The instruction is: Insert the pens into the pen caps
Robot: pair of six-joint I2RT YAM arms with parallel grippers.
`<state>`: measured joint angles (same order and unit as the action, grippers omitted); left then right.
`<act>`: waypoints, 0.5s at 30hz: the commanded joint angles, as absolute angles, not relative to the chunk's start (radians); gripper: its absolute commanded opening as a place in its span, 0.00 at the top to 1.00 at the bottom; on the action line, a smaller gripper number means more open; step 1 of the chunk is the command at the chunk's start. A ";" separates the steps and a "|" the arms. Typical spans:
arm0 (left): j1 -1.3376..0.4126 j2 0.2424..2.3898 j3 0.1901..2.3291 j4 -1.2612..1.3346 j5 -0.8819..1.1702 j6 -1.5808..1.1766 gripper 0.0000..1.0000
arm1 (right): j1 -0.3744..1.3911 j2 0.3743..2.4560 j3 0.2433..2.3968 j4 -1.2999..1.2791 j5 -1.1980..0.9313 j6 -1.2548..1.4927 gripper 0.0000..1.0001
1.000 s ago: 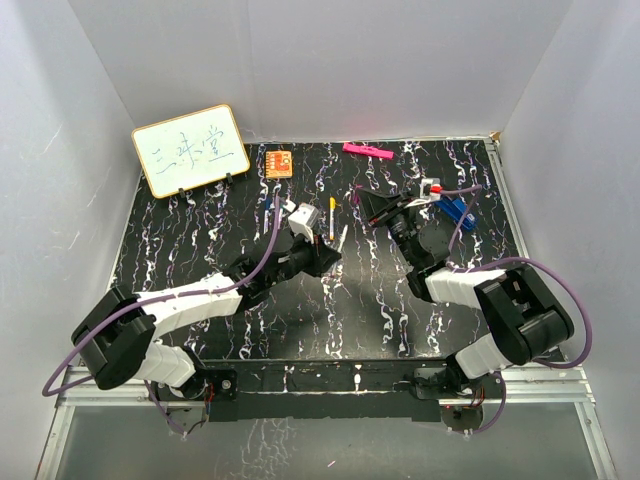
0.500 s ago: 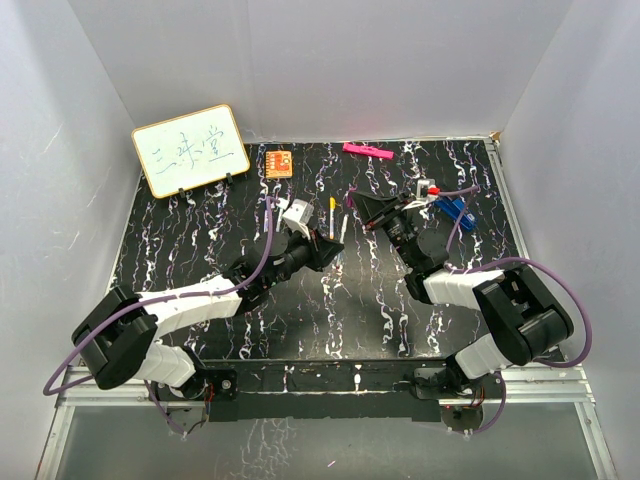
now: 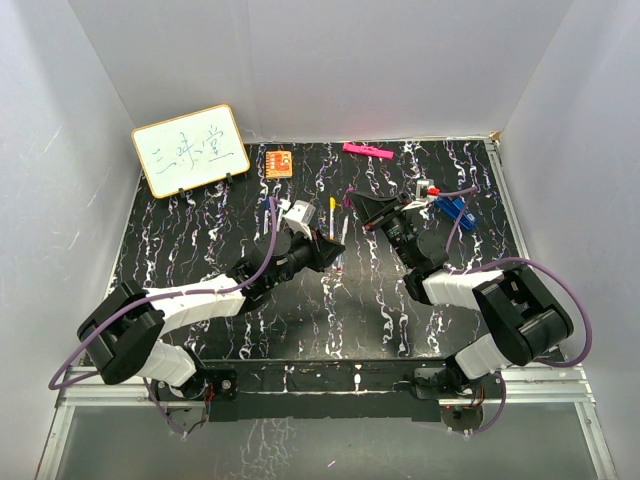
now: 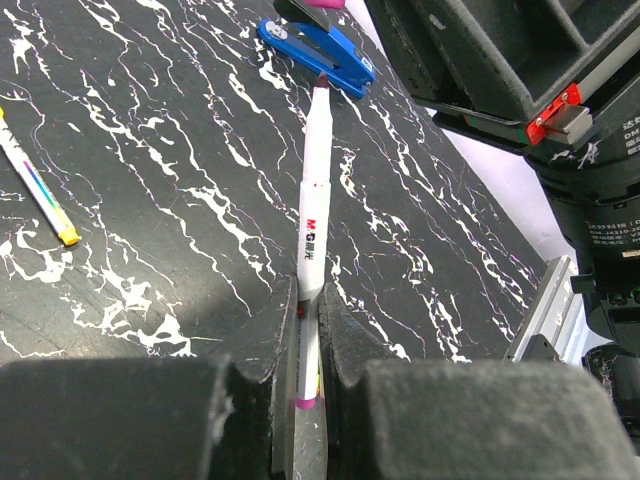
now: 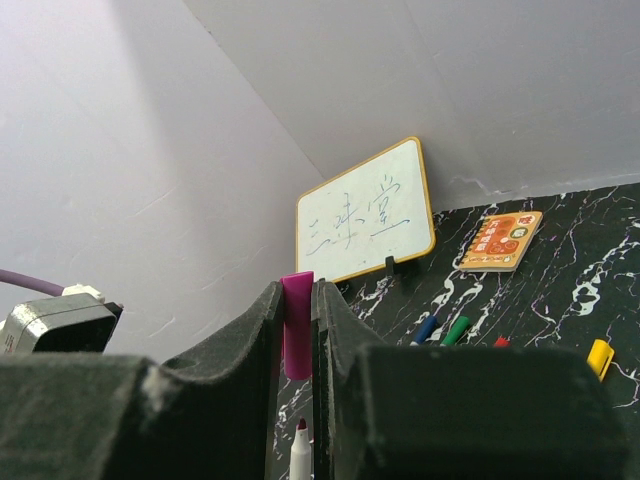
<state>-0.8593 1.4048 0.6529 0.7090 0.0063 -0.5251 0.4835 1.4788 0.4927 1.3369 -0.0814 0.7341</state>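
In the left wrist view my left gripper [image 4: 308, 300] is shut on a white-barrelled pen [image 4: 313, 210], whose dark red tip points away towards the right arm. In the right wrist view my right gripper [image 5: 297, 292] is shut on a purple pen cap [image 5: 297, 325], held upright, and that pen's tip [image 5: 301, 445] shows just below the cap, apart from it. From above, the two grippers [image 3: 328, 248] [image 3: 358, 203] face each other at mid-table. A second pen [image 4: 36, 190] with a yellow end lies on the table. Blue [image 5: 425, 328], green [image 5: 456, 328], red [image 5: 500, 342] and yellow [image 5: 599, 357] caps lie beyond.
A whiteboard [image 3: 190, 150] stands at the back left, with an orange card [image 3: 279, 162] beside it. A flat pink bar [image 3: 367, 151] lies at the back edge. A blue clip-like object [image 3: 455, 210] sits right of the right gripper. The table top is black marble [image 3: 330, 320], walled in white.
The right gripper has moved left with the purple cap, and the left gripper has pushed the pen up towards it. The gap between them has narrowed.
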 commanded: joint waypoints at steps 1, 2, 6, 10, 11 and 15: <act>-0.857 1.385 0.663 0.747 -0.016 -0.525 1.00 | 0.490 1.468 0.482 1.409 -0.094 0.729 1.00; -0.857 1.382 0.663 0.745 -0.018 -0.523 1.00 | 0.491 1.468 0.481 1.407 -0.094 0.729 1.00; -0.857 1.376 0.663 0.742 -0.027 -0.520 1.00 | 0.492 1.470 0.477 1.400 -0.102 0.729 1.00; -0.856 1.373 0.659 0.745 -0.035 -0.520 1.00 | 0.492 1.470 0.472 1.390 -0.103 0.726 1.00; -0.857 1.373 0.659 0.746 -0.035 -0.519 1.00 | 0.492 1.471 0.471 1.388 -0.103 0.725 1.00; -0.857 1.373 0.663 0.753 -0.028 -0.518 1.00 | 0.494 1.474 0.469 1.385 -0.103 0.718 1.00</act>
<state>-0.8593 1.4048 0.6529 0.7097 -0.0193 -0.5251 0.4870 1.4788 0.4736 1.3354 -0.0906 0.7349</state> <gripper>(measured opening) 0.050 0.129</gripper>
